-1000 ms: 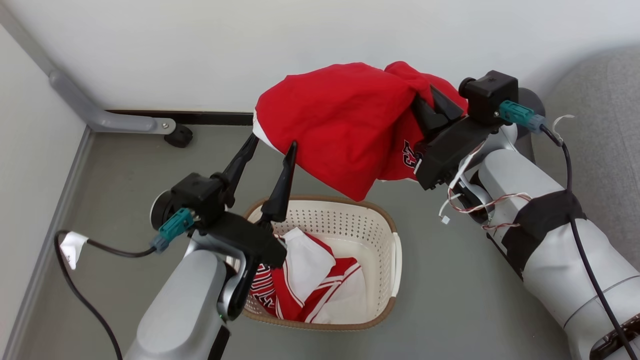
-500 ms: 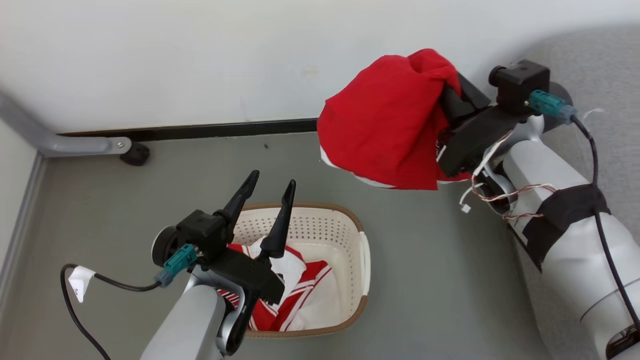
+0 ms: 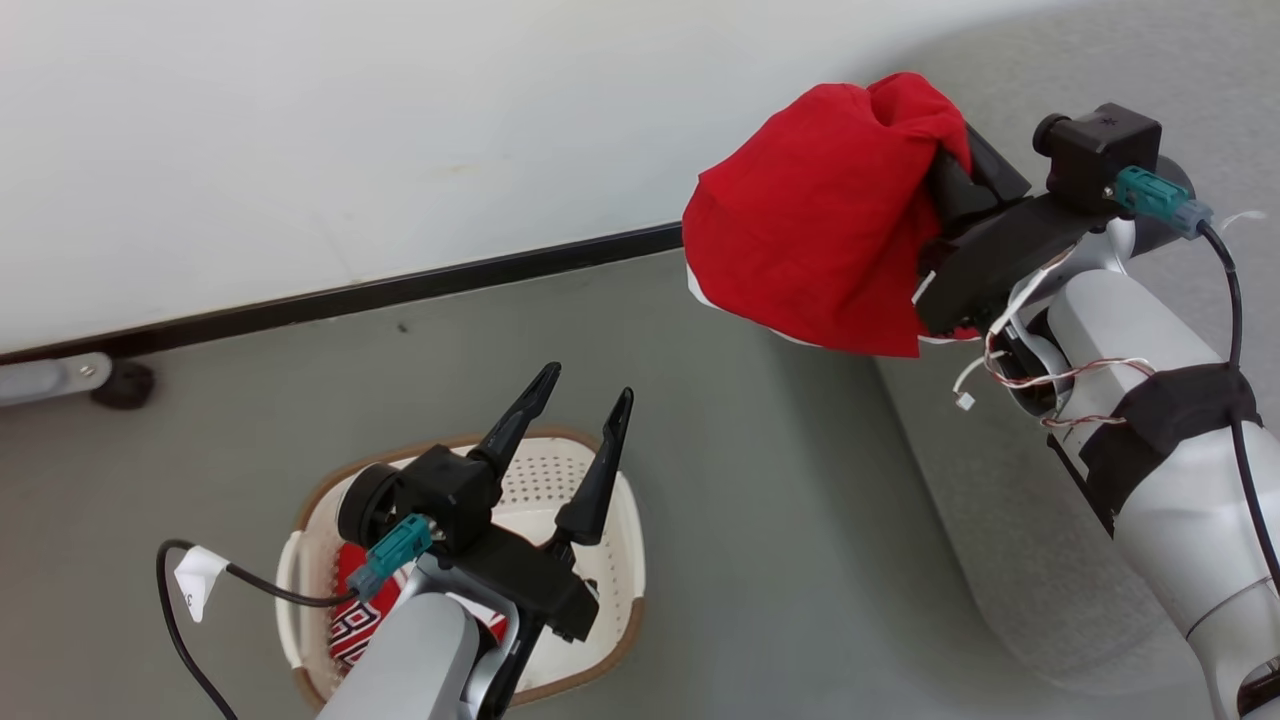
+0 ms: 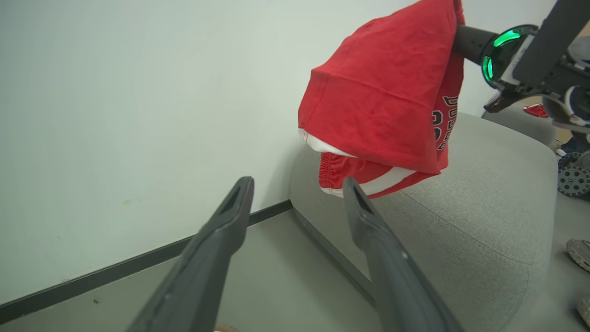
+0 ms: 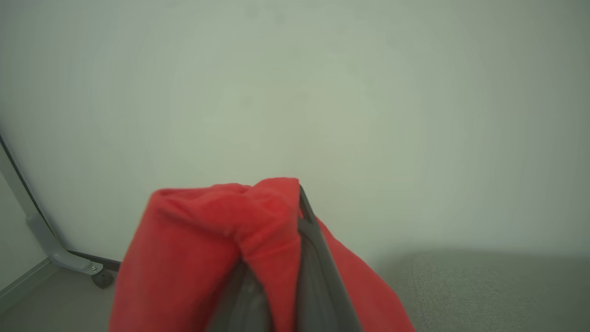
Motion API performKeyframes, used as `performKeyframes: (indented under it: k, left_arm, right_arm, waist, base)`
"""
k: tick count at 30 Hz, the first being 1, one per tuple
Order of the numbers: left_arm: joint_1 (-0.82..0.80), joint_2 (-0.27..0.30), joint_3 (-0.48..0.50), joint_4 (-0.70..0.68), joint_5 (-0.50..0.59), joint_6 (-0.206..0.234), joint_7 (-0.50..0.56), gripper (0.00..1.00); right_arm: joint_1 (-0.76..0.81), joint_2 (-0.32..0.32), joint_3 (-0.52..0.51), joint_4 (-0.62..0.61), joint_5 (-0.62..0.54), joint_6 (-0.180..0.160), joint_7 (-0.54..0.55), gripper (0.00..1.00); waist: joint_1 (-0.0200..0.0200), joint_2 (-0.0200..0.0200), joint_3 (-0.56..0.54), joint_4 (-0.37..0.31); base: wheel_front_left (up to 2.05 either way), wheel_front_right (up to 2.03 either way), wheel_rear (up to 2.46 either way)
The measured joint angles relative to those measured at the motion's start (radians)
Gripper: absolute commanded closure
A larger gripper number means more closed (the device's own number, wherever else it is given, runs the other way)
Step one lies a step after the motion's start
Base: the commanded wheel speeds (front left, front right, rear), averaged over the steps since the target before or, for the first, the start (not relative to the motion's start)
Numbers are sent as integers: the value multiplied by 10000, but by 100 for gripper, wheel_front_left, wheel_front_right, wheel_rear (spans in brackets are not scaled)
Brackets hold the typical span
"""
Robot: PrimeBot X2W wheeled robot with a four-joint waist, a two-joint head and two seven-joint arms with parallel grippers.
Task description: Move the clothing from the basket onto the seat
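My right gripper (image 3: 950, 160) is shut on a red basketball garment (image 3: 815, 230) with white trim and black lettering, which hangs in the air over the near edge of the grey seat (image 3: 1010, 560). From the left wrist view the same garment (image 4: 382, 106) droops above the seat (image 4: 484, 207). The right wrist view has the red fabric (image 5: 221, 249) bunched over its fingers (image 5: 315, 258). My left gripper (image 3: 575, 400) stands open and bare above the cream basket (image 3: 625, 540). More red and white clothing (image 3: 350, 625) lies in the basket, mostly behind my left arm.
A white wall with a black skirting strip (image 3: 350, 295) runs behind everything. A grey frame leg with a black foot (image 3: 120, 385) stands on the grey floor (image 3: 750, 520) at the left. Small items (image 4: 576, 175) lie on the floor beyond the seat.
The head camera has swung right, so the basket sits lower left and more of the seat shows. My right gripper has carried the garment from above the basket toward the seat.
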Motion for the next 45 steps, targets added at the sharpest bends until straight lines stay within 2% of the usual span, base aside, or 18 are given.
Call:
performKeyframes:
  k: [12,16,24,31,45]
  left_arm:
    - [77,4,-397,-320,79,-10,0,0]
    - [289,-4,-736,-554,73,-12,0,0]
    - [394,4,-1323,-922,36,-12,0,0]
    - [390,104,-1693,-1068,2,-12,0,0]
    - [371,782,-1942,-1417,-29,-12,0,0]
  right_arm:
    - [396,-157,-380,-192,-71,-81,0,100]
    - [402,-370,-619,-324,-100,-88,0,100]
    - [676,-849,-1223,-825,-128,-263,0,100]
    - [799,-1864,-2033,-1252,-127,-571,0,100]
    - [798,-2702,-3352,-1990,-46,-1308,0,100]
  waist:
    - [0,0,29,-1672]
    - [0,0,36,-2320]
    - [-1,0,188,-3147]
    - [0,0,724,-3344]
    - [1,0,1895,-2975]
  base:
    - [0,0,0]
    - [0,0,0]
    - [0,0,0]
    - [0,0,0]
    - [0,0,0]
